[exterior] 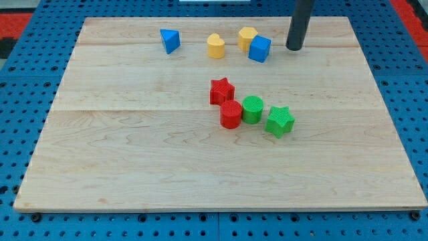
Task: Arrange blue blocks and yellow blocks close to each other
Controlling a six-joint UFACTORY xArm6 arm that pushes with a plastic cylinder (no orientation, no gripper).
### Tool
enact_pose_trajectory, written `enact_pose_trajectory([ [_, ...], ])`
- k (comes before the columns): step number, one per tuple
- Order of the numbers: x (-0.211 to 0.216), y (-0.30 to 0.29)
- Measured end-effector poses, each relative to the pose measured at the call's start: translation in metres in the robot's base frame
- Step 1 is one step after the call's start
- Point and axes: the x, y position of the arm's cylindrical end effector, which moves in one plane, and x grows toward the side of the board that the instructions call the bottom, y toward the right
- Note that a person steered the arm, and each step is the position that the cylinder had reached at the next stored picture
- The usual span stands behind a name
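Note:
A blue triangular block [170,41] lies near the view's top, left of centre. A yellow heart-like block [215,46] sits to its right. A yellow hexagonal block [247,38] touches a blue cube [259,49] just right of it. My tip [294,48] stands on the board a little to the right of the blue cube, apart from it.
The blocks lie on a pale wooden board [134,154] over a blue pegboard. In the middle are a red star block [221,91], a red cylinder [231,114], a green cylinder [252,109] and a green star block [279,121], clustered together.

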Motion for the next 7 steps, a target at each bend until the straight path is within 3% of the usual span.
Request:
enact_pose_trajectory([
  [4,0.007,-0.127],
  [5,0.036,-0.038],
  [6,0.07,-0.084],
  [7,0.06,-0.119],
])
